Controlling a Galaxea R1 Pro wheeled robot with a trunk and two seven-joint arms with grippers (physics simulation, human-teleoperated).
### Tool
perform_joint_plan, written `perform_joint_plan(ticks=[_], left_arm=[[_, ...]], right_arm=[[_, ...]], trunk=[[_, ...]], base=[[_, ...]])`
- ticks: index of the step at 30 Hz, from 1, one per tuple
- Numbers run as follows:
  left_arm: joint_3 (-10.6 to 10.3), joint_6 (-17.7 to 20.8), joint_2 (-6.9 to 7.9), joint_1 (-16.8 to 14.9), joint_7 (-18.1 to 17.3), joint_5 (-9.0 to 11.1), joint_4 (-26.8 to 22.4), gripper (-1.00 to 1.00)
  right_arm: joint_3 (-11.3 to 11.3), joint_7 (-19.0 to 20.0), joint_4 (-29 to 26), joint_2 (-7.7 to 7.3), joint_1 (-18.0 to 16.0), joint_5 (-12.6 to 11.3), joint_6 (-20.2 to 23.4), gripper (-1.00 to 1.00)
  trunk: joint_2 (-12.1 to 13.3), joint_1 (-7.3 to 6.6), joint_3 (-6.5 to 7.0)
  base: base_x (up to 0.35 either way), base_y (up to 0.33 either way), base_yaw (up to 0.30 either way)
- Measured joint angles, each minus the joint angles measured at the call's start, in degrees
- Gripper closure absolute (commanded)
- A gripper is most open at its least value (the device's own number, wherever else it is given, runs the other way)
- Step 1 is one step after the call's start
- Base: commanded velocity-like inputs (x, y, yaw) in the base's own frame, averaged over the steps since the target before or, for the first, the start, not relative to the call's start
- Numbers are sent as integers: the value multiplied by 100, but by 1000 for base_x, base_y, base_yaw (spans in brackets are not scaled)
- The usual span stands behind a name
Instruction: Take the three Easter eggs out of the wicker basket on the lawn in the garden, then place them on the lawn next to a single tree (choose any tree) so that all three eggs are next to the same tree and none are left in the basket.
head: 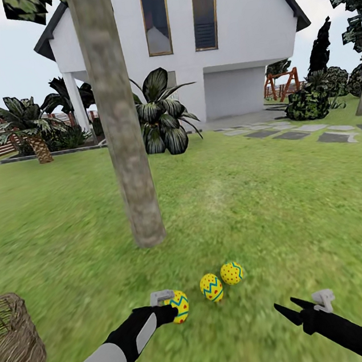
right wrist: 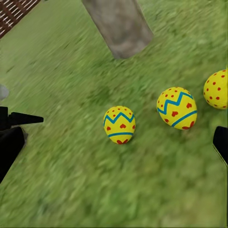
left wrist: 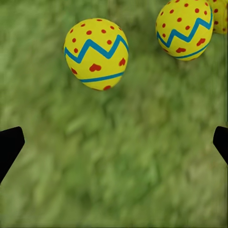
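All three Easter eggs lie on the lawn in a short row in front of the tree, at about 5 o'clock from the foot of its trunk. The nearest egg sits just off the tip of my left claw, the middle egg at its 2 o'clock, and the far egg beyond that. The wicker basket stands at my 9 o'clock, and I cannot see into it well enough to call it empty

My left claw is spread wide, holding nothing; in the left wrist view its fingers stand far apart with grass between them and the egg clear of both. My right claw at 4 o'clock is parted and empty too

I judge the placing nearly finished. To do it well, I should draw the left claw straight back and up, away from the nearest egg, without brushing it, since an egg rolls easily
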Motion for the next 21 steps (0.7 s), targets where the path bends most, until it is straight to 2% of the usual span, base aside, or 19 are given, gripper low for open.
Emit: perform_joint_plan(ticks=[6,21], left_arm=[[1,-99,0,9,-7,-16,3,-100],[-5,-204,-1,11,21,-36,4,-100]], right_arm=[[-5,-4,2,-3,0,-5,-225,-100],[-44,-19,8,-24,0,18,-308,-100]], trunk=[[241,-132,108],[842,-461,377]], base=[[0,0,0],[0,0,0]])
